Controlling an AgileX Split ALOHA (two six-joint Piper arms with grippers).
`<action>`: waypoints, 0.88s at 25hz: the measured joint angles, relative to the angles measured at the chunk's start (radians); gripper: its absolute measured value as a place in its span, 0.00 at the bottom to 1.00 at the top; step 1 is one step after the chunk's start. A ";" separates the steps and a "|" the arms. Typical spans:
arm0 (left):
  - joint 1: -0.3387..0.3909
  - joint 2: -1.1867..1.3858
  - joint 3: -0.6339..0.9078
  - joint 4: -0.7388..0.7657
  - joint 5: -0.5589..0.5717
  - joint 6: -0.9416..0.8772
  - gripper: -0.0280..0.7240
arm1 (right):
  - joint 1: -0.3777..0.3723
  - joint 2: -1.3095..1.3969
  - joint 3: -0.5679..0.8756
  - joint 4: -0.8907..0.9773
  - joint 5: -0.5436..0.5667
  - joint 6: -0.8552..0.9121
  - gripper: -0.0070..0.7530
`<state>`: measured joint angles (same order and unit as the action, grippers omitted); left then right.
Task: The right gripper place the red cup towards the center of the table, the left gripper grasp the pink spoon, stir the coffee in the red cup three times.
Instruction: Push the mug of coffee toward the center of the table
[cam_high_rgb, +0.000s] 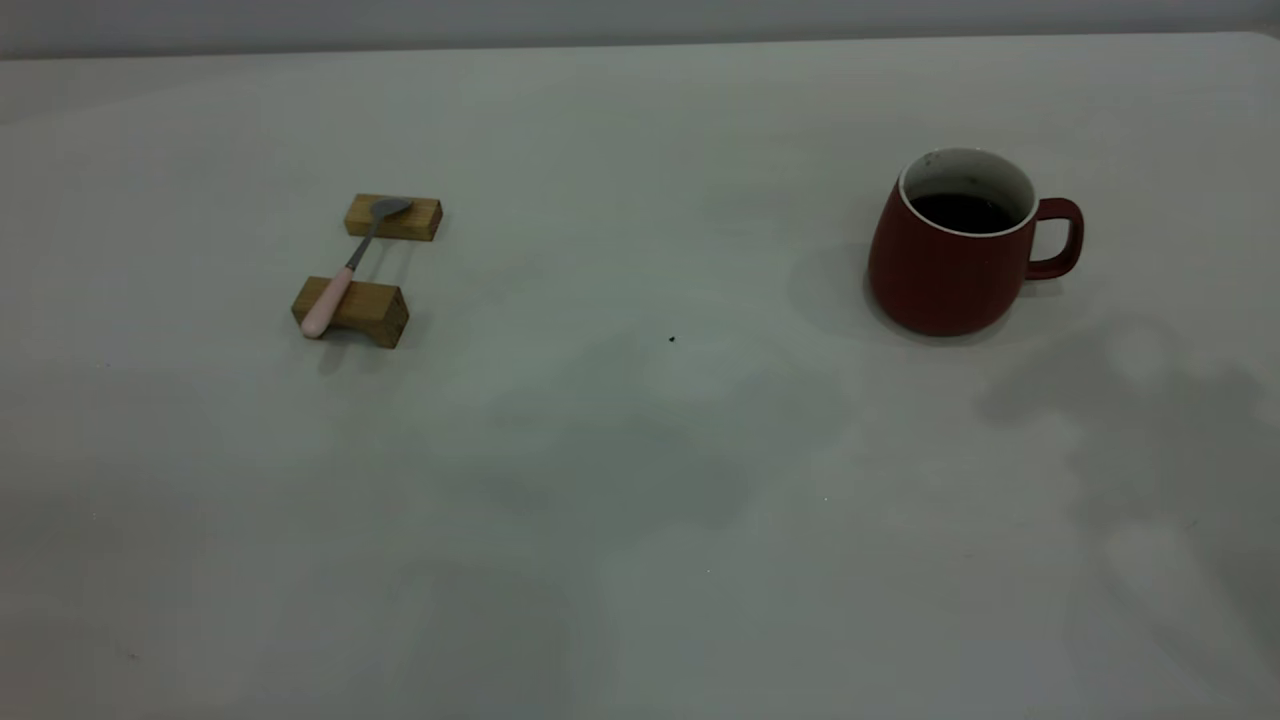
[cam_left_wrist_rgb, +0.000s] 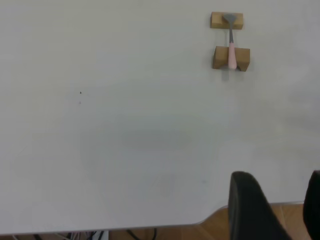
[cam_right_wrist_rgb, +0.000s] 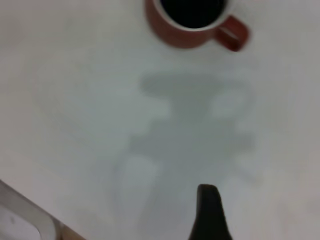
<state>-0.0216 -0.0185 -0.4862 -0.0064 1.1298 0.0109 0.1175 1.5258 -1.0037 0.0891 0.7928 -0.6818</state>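
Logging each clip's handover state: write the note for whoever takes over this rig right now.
Left gripper: open, holding nothing, near the table edge, far from the pink spoon.
Right gripper: only one dark finger shows, well short of the red cup.
Spoon lies across two wooden blocks at table left. Cup with coffee stands at right, handle pointing right.
Done: nothing.
Left: move cup to center, grasp spoon, stir three times.

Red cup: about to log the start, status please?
Red cup on the table's right side, coffee inside, ungrasped. Pink spoon across two wooden blocks, left side. Left gripper open, away from the spoon. Nothing between.
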 joint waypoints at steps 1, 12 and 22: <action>0.000 0.000 0.000 0.000 0.000 0.000 0.50 | 0.010 0.080 -0.031 0.001 -0.005 -0.036 0.78; 0.000 0.000 0.000 0.000 0.000 0.000 0.50 | 0.023 0.547 -0.251 -0.035 -0.109 -0.305 0.78; 0.000 0.000 0.000 0.000 0.000 0.000 0.50 | 0.023 0.646 -0.273 -0.060 -0.312 -0.529 0.81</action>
<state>-0.0216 -0.0185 -0.4862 -0.0064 1.1298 0.0109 0.1408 2.1720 -1.2770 0.0293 0.4804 -1.2109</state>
